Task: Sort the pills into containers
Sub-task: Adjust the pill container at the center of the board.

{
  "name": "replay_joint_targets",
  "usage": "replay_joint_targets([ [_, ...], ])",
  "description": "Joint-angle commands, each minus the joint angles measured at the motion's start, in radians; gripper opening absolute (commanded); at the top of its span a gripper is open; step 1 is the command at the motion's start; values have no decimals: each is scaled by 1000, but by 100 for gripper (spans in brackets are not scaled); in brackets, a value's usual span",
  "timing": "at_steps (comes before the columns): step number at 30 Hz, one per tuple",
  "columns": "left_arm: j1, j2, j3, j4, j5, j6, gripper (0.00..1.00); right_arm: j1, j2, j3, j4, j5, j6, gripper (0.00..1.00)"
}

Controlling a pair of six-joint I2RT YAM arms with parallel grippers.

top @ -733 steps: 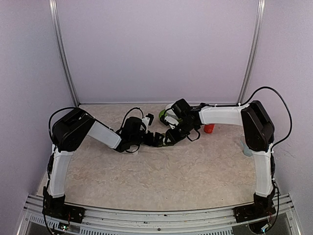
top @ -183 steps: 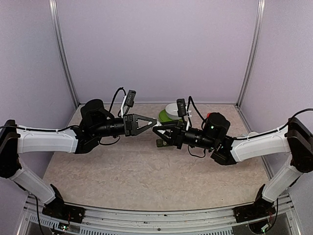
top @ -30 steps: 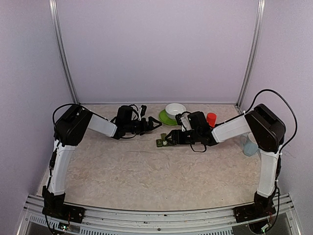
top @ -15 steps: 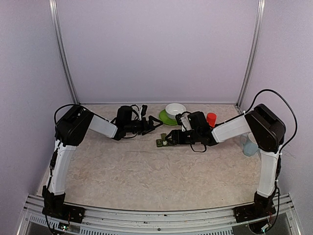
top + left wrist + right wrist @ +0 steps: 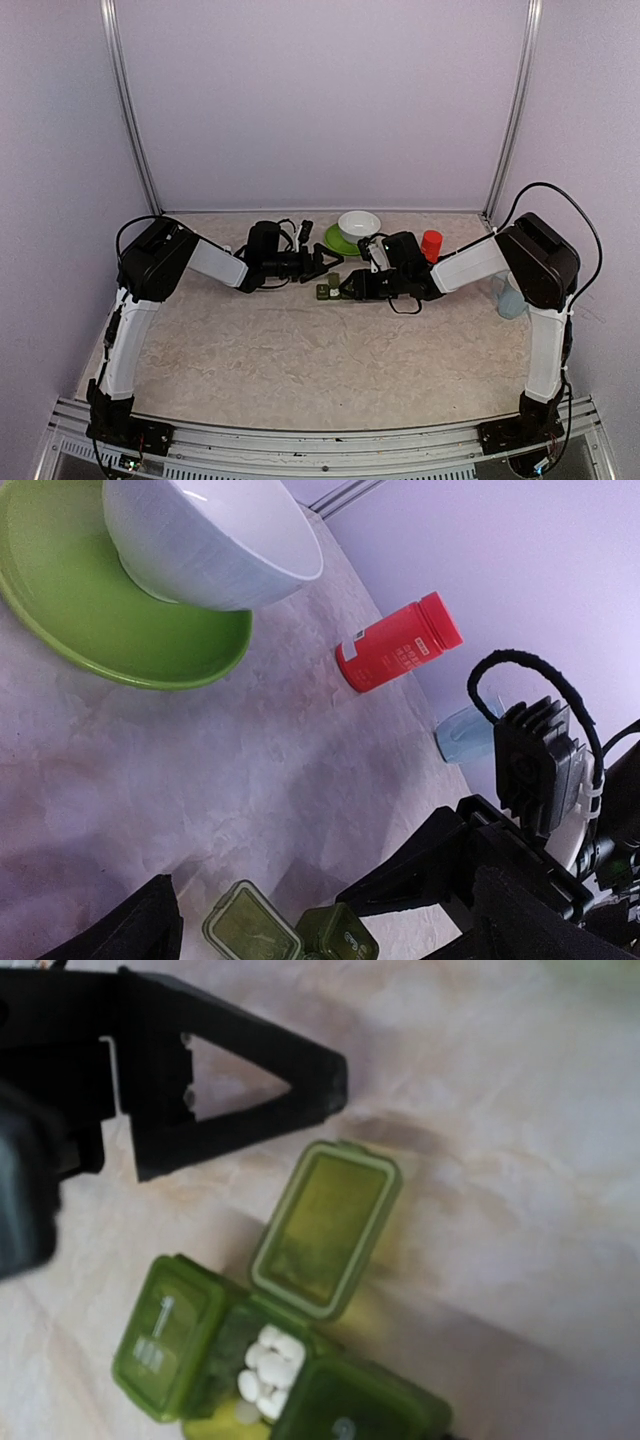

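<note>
Both arms reach toward mid-table, the left gripper (image 5: 333, 268) spread wide just beyond the dark green containers (image 5: 323, 292), the right gripper (image 5: 347, 289) beside them. A white bowl (image 5: 358, 224) on a green plate (image 5: 333, 241) and a red bottle (image 5: 431, 245) stand behind.

The place is a robotics laboratory, and more exactly a small enclosed test cell. Plain pale lilac panel walls (image 5: 320, 100) close it in on three sides. Bare slanted aluminium uprights (image 5: 128, 110) run down to the back corners. The work surface is a beige marbled tabletop (image 5: 330, 350), edged at the near side by a ribbed aluminium frame rail (image 5: 320, 440). Two white-and-black jointed robot arms, the left arm (image 5: 215, 262) and the right arm (image 5: 465, 265), are bolted at that edge, with black cables looping off them. A few household props stand toward the back: a lime green round plate (image 5: 60, 630) with a white round bowl (image 5: 200, 540) on it, a red cylindrical bottle (image 5: 398, 643) and a pale blue cup (image 5: 460, 735).
</note>
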Motion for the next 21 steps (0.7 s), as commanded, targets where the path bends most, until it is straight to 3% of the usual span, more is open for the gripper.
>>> replay_joint_targets([
  [1,-5,27,-28,8,22,-9,98,0,20,-9,9,-13,-7,49],
  [21,-9,-33,-130,41,39,-42,97,0,62,40,-3,-6,-59,37],
])
